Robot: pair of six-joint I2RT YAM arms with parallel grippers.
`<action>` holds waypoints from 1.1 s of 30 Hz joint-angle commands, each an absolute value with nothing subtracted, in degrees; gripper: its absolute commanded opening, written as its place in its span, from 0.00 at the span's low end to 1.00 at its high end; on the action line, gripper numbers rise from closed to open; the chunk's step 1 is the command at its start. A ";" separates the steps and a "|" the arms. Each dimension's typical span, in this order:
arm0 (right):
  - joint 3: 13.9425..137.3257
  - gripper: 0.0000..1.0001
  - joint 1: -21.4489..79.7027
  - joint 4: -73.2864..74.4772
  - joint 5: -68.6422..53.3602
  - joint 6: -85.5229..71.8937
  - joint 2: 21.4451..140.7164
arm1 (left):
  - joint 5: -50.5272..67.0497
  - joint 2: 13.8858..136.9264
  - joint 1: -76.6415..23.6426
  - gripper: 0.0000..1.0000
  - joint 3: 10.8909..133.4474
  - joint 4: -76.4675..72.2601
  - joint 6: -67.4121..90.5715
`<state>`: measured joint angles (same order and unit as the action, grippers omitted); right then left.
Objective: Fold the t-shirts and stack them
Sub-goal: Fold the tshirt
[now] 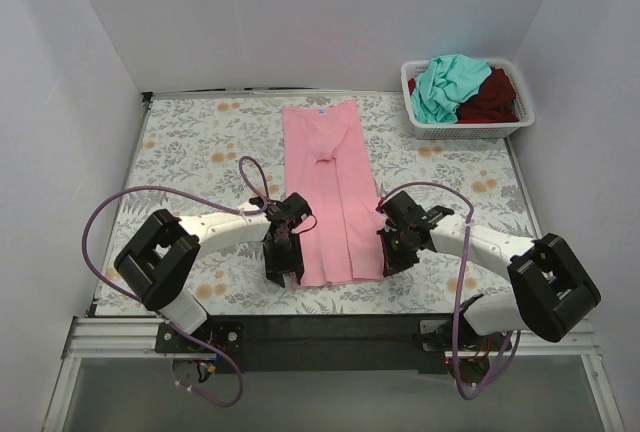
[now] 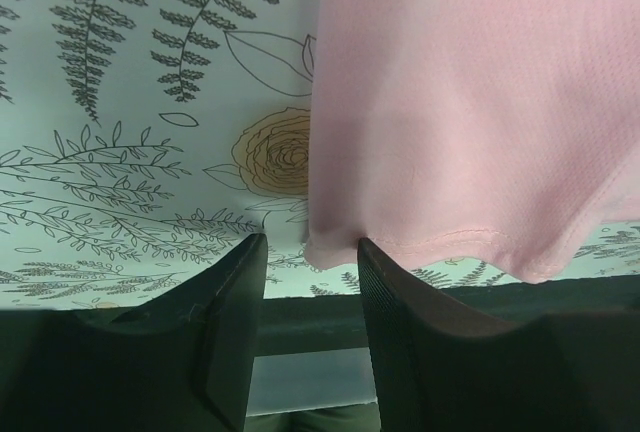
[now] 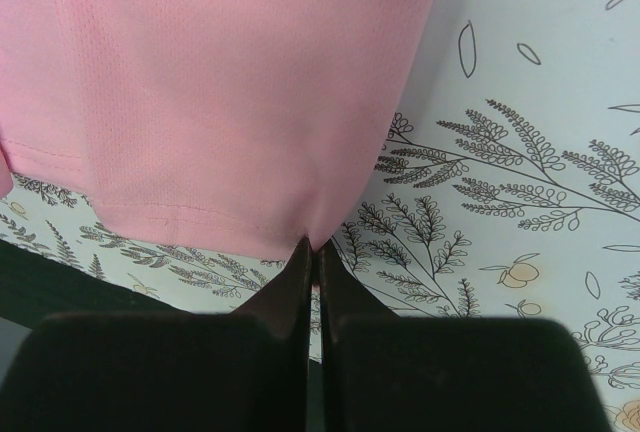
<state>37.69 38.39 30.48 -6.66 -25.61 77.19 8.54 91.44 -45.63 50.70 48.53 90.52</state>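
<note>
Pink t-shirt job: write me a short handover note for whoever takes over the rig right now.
Left gripper: open, fingers either side of the near left hem corner of the pink t-shirt, not yet closed.
Right gripper: shut, apparently pinching the near right hem corner.
Pink t-shirt lies flat on the table as a long strip, sides folded in.
Teal t-shirt and dark red t-shirt sit crumpled in the basket.
Done: the lengthwise folds on pink.
Left: close left, fold pink crosswise, then fold the other two and stack all three.
</note>
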 commanded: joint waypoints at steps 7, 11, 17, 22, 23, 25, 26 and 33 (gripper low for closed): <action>36.83 0.01 38.93 30.15 -5.80 -26.19 76.73 | 7.73 92.46 -46.05 0.40 52.29 47.90 90.97; 36.83 0.01 38.94 30.06 -5.89 -26.10 76.99 | 8.52 94.22 -46.23 0.38 51.68 47.55 90.88; 36.91 0.01 38.93 30.06 -5.89 -26.10 76.90 | 9.14 95.36 -46.32 0.22 51.33 47.11 90.18; 37.09 0.01 39.02 30.50 -6.68 -25.67 76.73 | 8.88 94.75 -46.23 0.09 50.80 47.46 90.09; 37.44 0.01 38.94 30.76 -7.11 -25.49 76.73 | 8.88 94.66 -46.32 0.04 50.63 47.72 90.00; 37.88 0.01 38.94 31.81 -7.73 -25.14 76.55 | 8.88 94.22 -46.32 0.00 50.28 48.16 90.09; 38.05 0.01 39.11 32.34 -8.00 -24.79 76.38 | 8.88 93.35 -46.32 0.00 49.75 48.34 90.09; 37.18 0.01 40.87 38.05 -10.98 -24.61 71.47 | 9.75 85.18 -47.02 0.00 45.98 52.99 90.88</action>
